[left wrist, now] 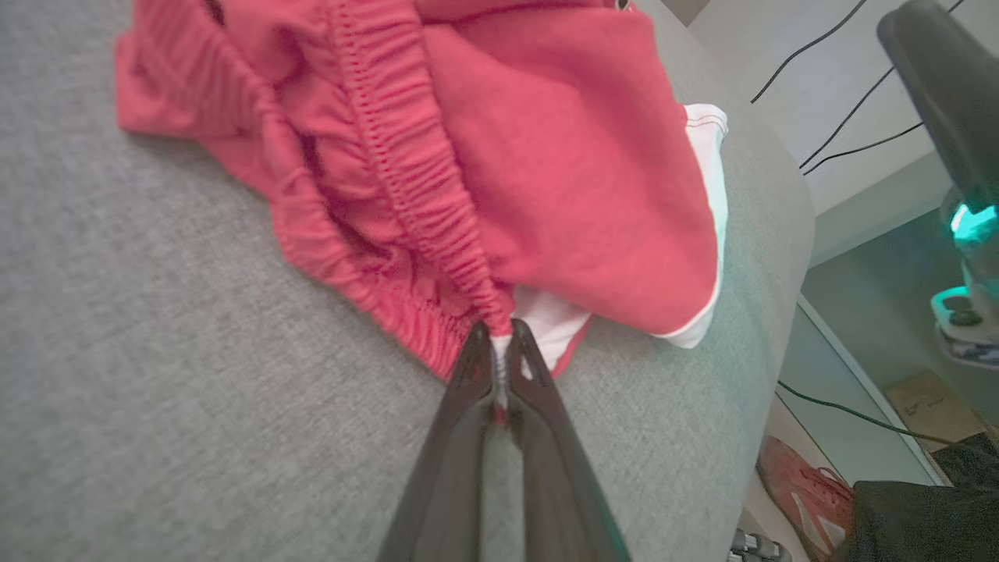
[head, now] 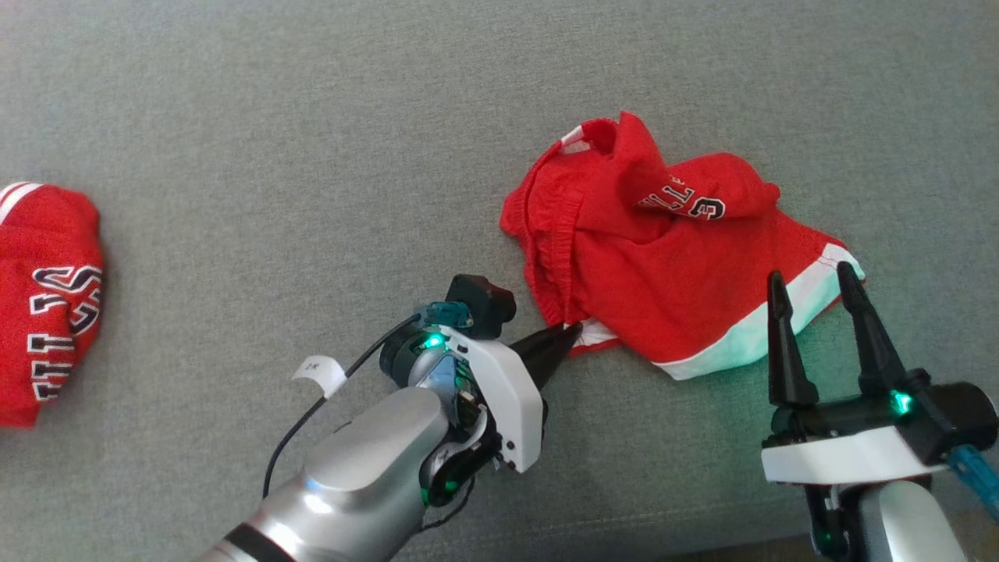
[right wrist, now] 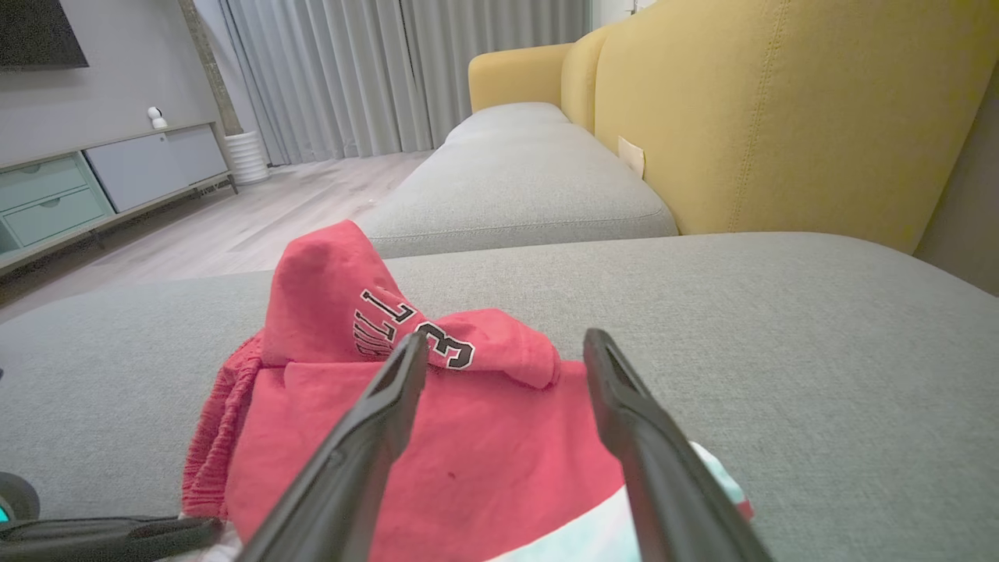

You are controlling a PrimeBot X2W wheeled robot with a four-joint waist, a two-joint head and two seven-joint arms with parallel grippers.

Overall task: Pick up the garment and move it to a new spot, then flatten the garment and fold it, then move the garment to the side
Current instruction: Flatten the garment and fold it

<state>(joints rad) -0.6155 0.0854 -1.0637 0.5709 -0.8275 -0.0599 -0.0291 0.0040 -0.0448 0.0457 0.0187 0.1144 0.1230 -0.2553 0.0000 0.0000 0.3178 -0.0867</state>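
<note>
Grey sofa cushion underneath: the left claw is pinched shut on the waistband corner of the red shorts, crumpled near the cushion's front edge; the right claw gapes wide above their white hem.

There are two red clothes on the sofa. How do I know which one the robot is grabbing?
Look at the big grey sofa cushion. On its right half lie crumpled red shorts with a broad white hem. Unlike the other red garment at the far left edge, these have the robot's left hand pinched shut on their corner.
</note>
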